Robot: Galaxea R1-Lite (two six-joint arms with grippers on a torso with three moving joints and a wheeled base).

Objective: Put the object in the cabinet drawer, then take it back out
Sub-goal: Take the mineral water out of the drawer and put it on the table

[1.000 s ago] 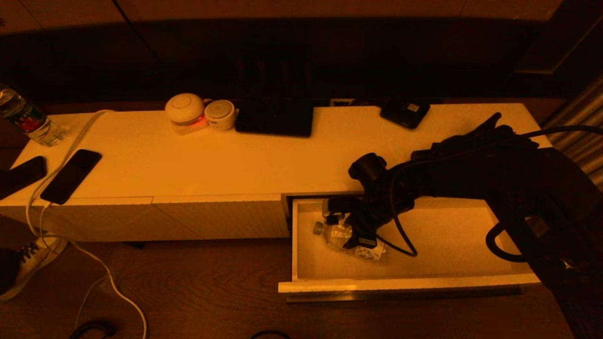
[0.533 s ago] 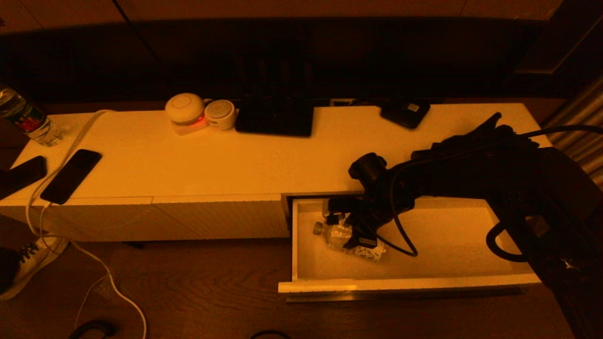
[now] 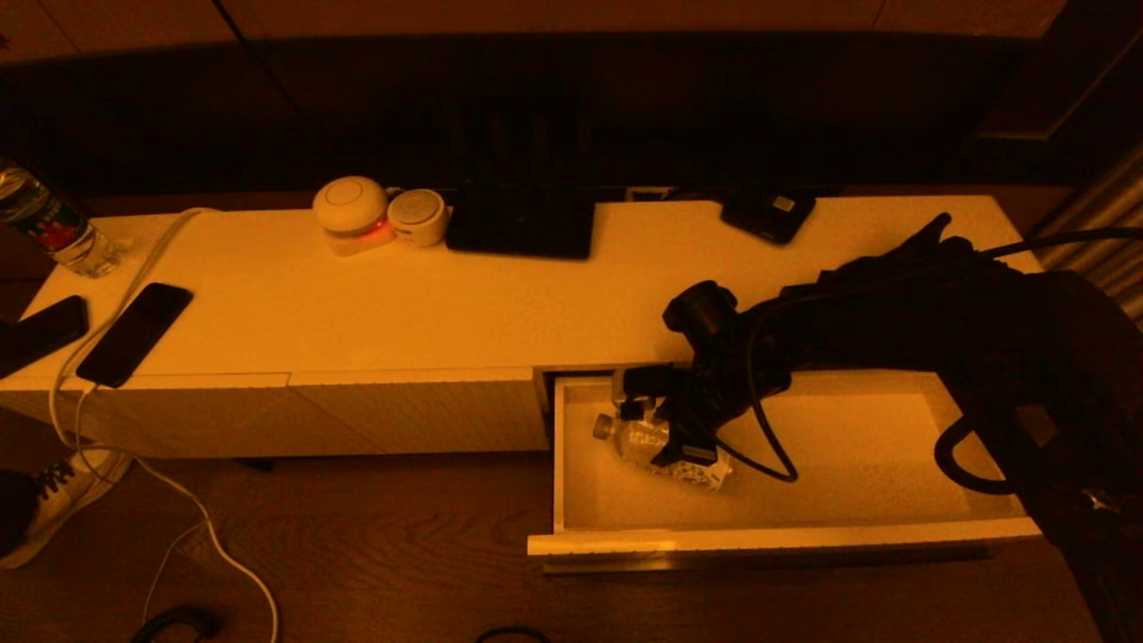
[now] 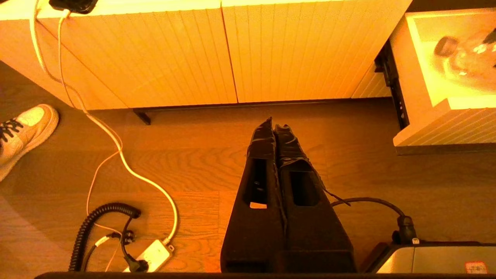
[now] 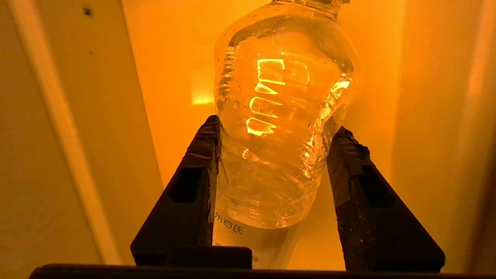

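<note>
The cabinet drawer [image 3: 768, 540] stands pulled out at the right of the white cabinet. A clear plastic water bottle [image 3: 656, 446] lies in its left part, cap toward the left wall. My right gripper [image 3: 665, 427] reaches down into the drawer and is shut on the bottle [image 5: 279, 128], with a finger pressed on each side of its ribbed body. Through the left wrist camera the drawer's side wall [image 4: 403, 69] and the bottle [image 4: 465, 58] show at the edge. My left gripper [image 4: 273, 124] hangs shut and empty over the floor, in front of the closed panels.
On the cabinet top [image 3: 446, 304] lie two round white devices [image 3: 379, 214], a black tablet [image 3: 522, 223], a small black device [image 3: 768, 212], phones [image 3: 134, 332] with a white cable, and another bottle [image 3: 54, 228]. A shoe [image 3: 54, 496] and cables lie on the wooden floor.
My right arm and wrist have shifted slightly up and back, and the bottle has moved a little with the gripper. The left arm has not moved.
</note>
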